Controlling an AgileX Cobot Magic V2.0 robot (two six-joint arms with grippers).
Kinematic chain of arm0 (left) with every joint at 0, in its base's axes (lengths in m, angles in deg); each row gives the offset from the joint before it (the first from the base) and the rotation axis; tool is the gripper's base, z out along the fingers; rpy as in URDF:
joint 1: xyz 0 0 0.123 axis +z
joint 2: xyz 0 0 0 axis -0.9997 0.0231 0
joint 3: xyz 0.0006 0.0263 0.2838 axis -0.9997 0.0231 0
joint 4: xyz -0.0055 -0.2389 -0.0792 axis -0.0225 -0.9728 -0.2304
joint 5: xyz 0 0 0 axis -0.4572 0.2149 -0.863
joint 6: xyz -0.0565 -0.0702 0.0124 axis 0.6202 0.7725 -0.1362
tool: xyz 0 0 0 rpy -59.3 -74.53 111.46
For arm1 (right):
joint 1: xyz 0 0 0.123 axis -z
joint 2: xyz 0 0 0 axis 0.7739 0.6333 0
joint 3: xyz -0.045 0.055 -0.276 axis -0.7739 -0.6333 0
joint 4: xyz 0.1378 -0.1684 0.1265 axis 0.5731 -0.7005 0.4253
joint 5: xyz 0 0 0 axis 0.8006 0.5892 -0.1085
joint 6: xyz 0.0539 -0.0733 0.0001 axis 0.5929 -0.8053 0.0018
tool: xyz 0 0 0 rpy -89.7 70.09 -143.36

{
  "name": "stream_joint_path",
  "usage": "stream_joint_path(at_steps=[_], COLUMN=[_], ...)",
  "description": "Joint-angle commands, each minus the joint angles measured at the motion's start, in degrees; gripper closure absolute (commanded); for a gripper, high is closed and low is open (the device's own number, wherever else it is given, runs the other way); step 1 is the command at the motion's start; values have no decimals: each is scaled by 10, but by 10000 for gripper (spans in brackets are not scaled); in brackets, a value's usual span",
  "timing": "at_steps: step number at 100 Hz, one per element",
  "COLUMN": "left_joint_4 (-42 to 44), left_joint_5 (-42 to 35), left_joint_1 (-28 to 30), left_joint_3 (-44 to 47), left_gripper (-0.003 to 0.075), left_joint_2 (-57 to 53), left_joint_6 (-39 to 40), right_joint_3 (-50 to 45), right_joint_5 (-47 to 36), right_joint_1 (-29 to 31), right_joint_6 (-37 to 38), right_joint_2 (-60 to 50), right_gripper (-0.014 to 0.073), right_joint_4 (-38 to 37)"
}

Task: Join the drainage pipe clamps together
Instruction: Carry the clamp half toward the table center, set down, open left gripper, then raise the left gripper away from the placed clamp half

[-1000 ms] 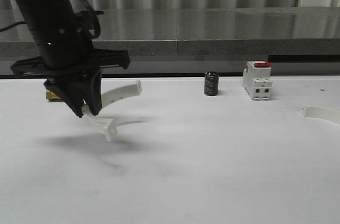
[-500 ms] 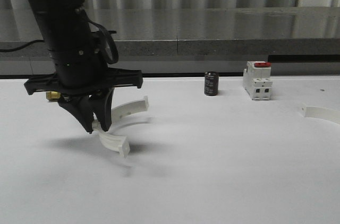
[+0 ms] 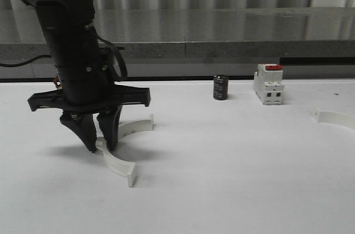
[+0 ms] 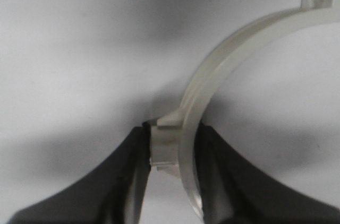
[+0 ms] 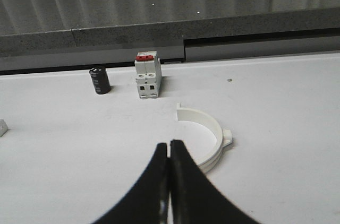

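One white drainage pipe clamp is a half-ring gripped at its middle by my left gripper, which is shut on it low over the white table at the left. Its two flanged ends reach out to the right, and the nearer one looks to be down at the table top. In the left wrist view the black fingers pinch the clamp at a small block on its rim. The other clamp lies at the far right edge. It lies flat just beyond my right gripper, which is shut with nothing in it.
A white boxy breaker with a red switch and a small black cylinder stand at the back of the table. A grey ledge runs behind them. Bare table lies between the two clamps.
My left gripper has come down and shifted a little right with the clamp in it, bringing the clamp from mid-air to table height. The other clamp has not moved.
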Motion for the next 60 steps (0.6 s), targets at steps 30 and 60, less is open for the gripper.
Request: stream_joint_path(at_steps=[30,60], left_joint_4=[-3,2], left_joint_5=[6,7], left_joint_1=[-6,-6], left_joint_3=[-14,-14], left_gripper=[68,68], left_joint_2=[-34,-111], left_joint_6=[6,-31], right_joint_3=[9,9], right_joint_5=[-48,-48], right_joint_1=[-1,-1], right_joint_6=[-3,-3], right_joint_2=[-10,-10], right_gripper=[662,662], right_joint_4=[-2,-2])
